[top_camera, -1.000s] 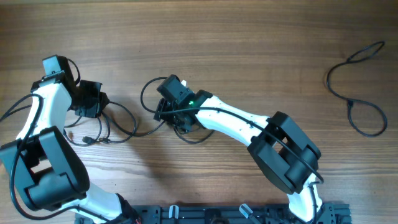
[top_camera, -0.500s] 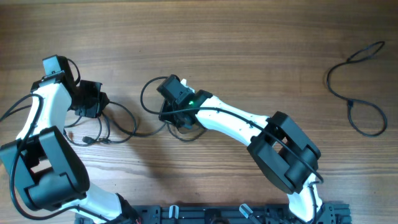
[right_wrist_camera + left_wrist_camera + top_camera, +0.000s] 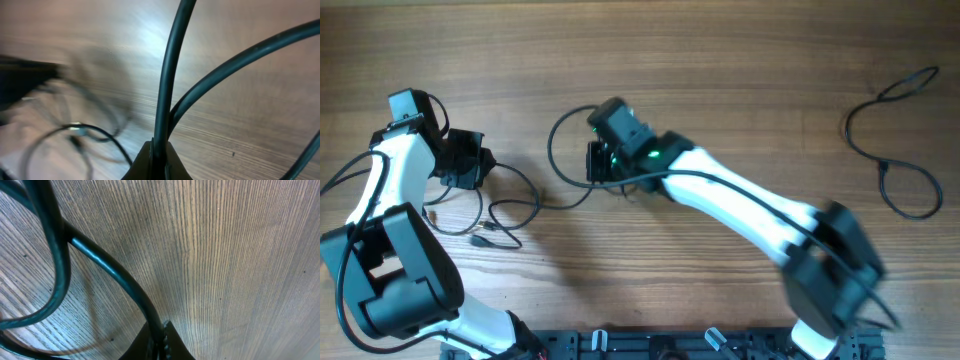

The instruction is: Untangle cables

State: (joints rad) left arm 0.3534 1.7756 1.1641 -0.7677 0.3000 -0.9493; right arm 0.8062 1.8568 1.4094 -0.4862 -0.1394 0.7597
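**Overhead.** A light wooden table [image 3: 720, 60] carried a loose tangle of thin black flexible cables [image 3: 515, 201] left of centre. Its loops were spread between the two arms, and a small plug end [image 3: 480, 240] lay on the wood just below. The left claw [image 3: 470, 165] sat at the tangle's left edge. The right claw [image 3: 598, 162] sat at its right edge, on a wider loop. The lower half of the right arm [image 3: 820, 270] was blurred. A single black cable [image 3: 882, 165] lay alone near the table's right edge, well apart from the rest.

**Left wrist.** The left claw [image 3: 161, 342] was closed, pinching one of the cables [image 3: 117, 275]. That cable rose from the tips and curved away left. A second loop lay beside it over the wood grain.

**Right wrist.** The right claw [image 3: 159, 160] was closed on one of the cables [image 3: 167, 75], which ran straight up from the tips. Another branched off right. The tangle behind was blurred.
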